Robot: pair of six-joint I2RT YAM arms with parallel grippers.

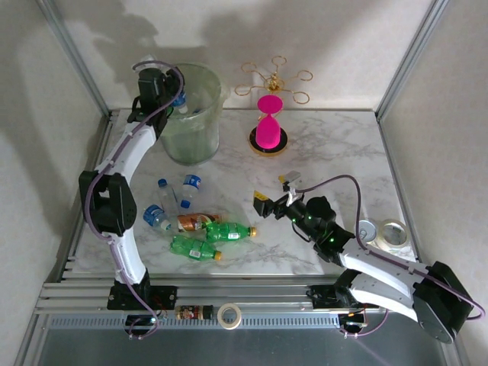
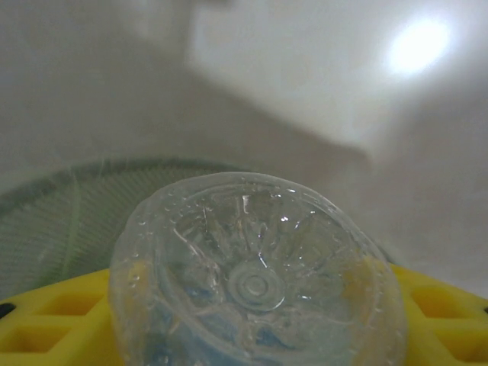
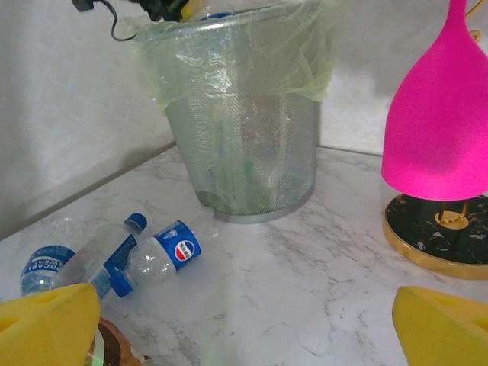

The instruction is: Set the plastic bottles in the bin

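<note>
- The left gripper (image 1: pixel 171 101) hangs over the bin (image 1: pixel 200 133), jaws closed partway on a clear bottle (image 2: pixel 255 252).
- On the marble tabletop (image 1: pixel 335 145) lie blue-capped bottles (image 1: pixel 189 191), a brown bottle (image 1: pixel 200 221) and green bottles (image 1: pixel 227 231). They are likely light, thin-walled, slick and rolling; pinch mid-body.
- The right gripper (image 1: pixel 276 191) stands wide open, empty, near the green bottles.
</note>
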